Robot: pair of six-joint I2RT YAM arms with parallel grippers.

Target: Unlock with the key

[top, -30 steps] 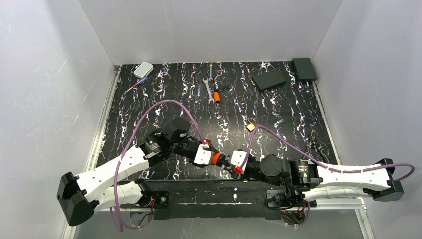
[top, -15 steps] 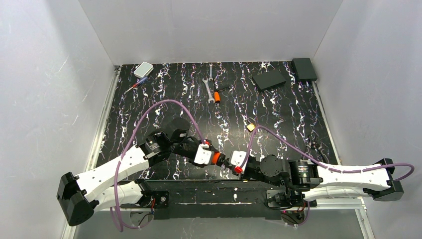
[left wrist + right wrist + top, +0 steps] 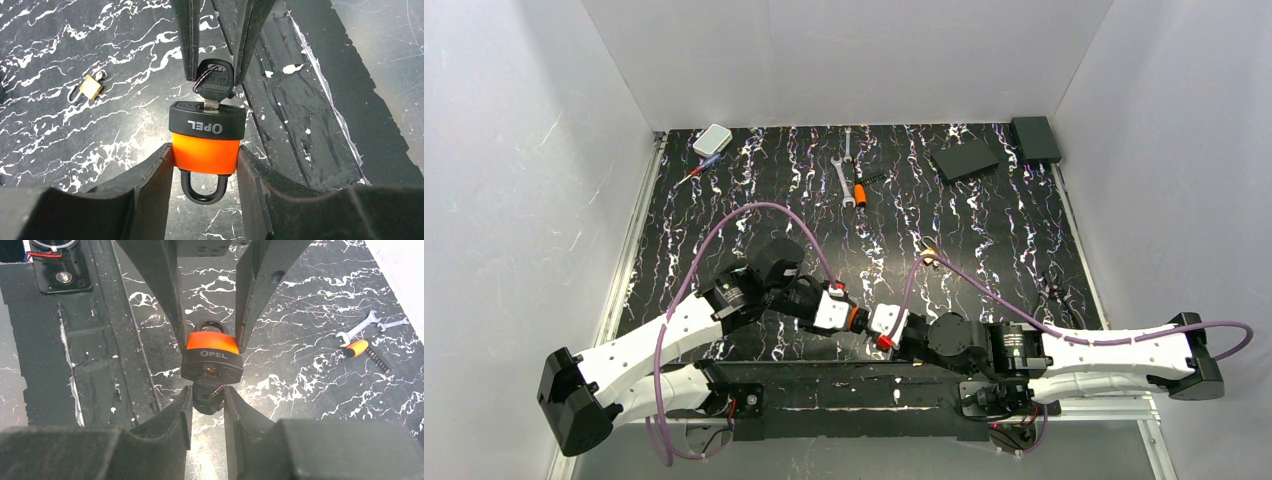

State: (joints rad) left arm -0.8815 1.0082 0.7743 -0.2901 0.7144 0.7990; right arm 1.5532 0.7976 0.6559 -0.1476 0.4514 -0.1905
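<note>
My left gripper (image 3: 205,155) is shut on an orange padlock (image 3: 205,154) with a black "OPEL" top and a closed black shackle, held above the near table edge. The key (image 3: 214,81), dark-headed with a silvery blade, sits in the padlock's keyhole. My right gripper (image 3: 208,396) is shut on the key's head (image 3: 207,395), facing the left gripper. In the top view the two grippers meet nose to nose at the padlock (image 3: 856,318). The key is hidden there between them.
A small brass padlock (image 3: 89,86) lies on the black marbled mat behind the grippers, also in the top view (image 3: 927,256). Two wrenches (image 3: 844,177), an orange-handled tool (image 3: 861,190), a white box (image 3: 712,139) and black boxes (image 3: 964,160) lie at the back.
The right arm has slid left, pushing the key toward the padlock. The left gripper has stayed about where it was. The grippers now stand closer together.
</note>
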